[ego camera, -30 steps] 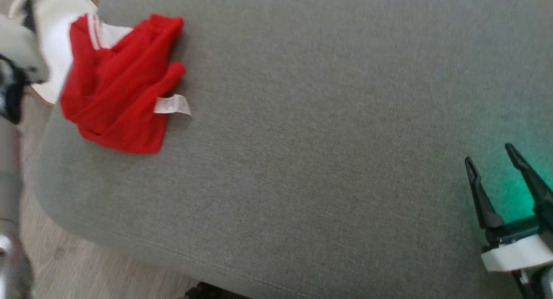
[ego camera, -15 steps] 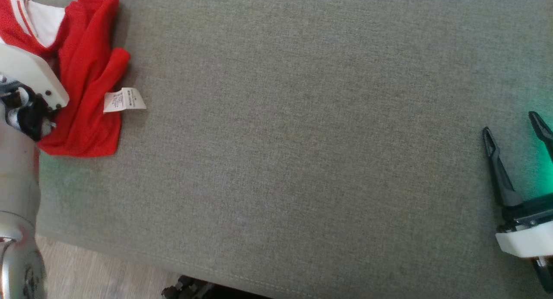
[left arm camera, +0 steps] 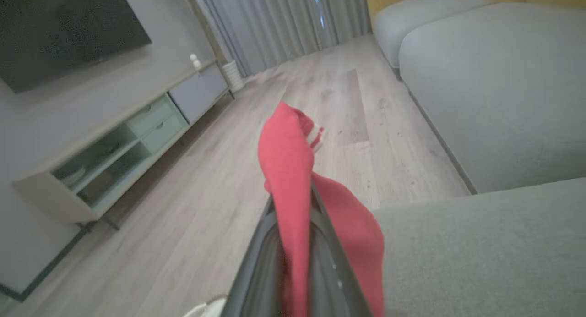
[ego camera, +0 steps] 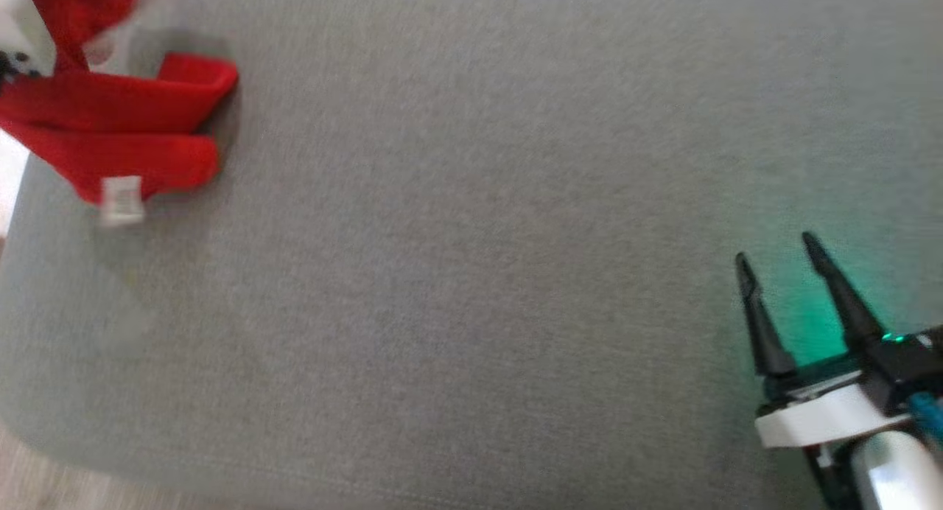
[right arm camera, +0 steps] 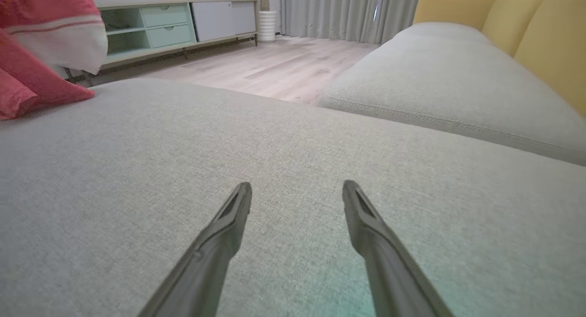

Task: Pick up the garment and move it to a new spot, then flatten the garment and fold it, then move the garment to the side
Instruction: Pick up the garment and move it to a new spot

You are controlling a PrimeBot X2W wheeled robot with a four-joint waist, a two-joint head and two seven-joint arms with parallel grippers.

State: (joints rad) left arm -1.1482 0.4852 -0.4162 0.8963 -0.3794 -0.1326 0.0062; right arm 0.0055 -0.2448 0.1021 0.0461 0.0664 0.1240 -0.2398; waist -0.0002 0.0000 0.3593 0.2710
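Note:
The garment is red with white trim and a white label. It hangs bunched at the upper left of the head view, its lower folds still on the grey cushion. In the left wrist view my left gripper is shut on a fold of the garment, which stands up between the two fingers and drapes to the right. My right gripper is open and holds nothing, low over the cushion at the lower right. The right wrist view has the garment far off to the left of my right gripper.
The cushion's rounded edge runs along the lower left, with wood floor beyond it. A low cabinet stands under a dark screen, curtains behind. A second grey cushion and yellow backrest lie to the right.
My left gripper has closed on the garment and raised it off the cushion, so the cloth now hangs bunched. The head camera has shifted. My right gripper stays open.

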